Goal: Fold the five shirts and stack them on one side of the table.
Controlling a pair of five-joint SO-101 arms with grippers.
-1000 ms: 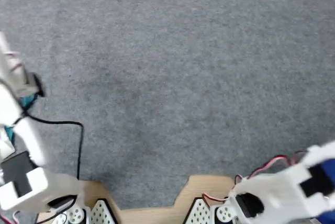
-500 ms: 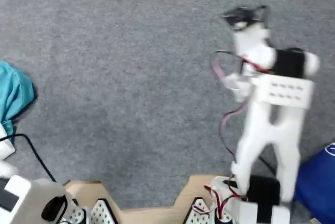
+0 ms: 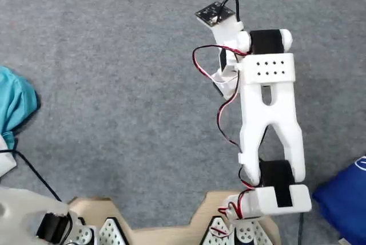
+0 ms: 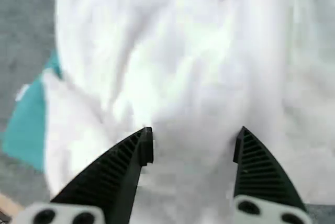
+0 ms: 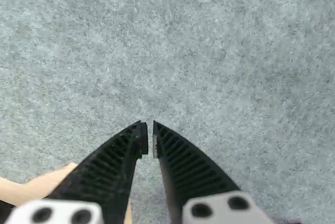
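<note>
The bench (image 3: pixel 126 73) wears a flecked mid-grey felt, with pale tan wood at its near edge. One shirt is teal (image 3: pixel 16 105), another deep blue (image 3: pixel 346 199), and the white shirt (image 4: pixel 183 62) is plain. The right arm (image 3: pixel 267 107) is white with black motor blocks (red and black wires too). The left hand (image 4: pixel 193 132) and right hand (image 5: pixel 150 125) have black ribbed fingers.
</note>
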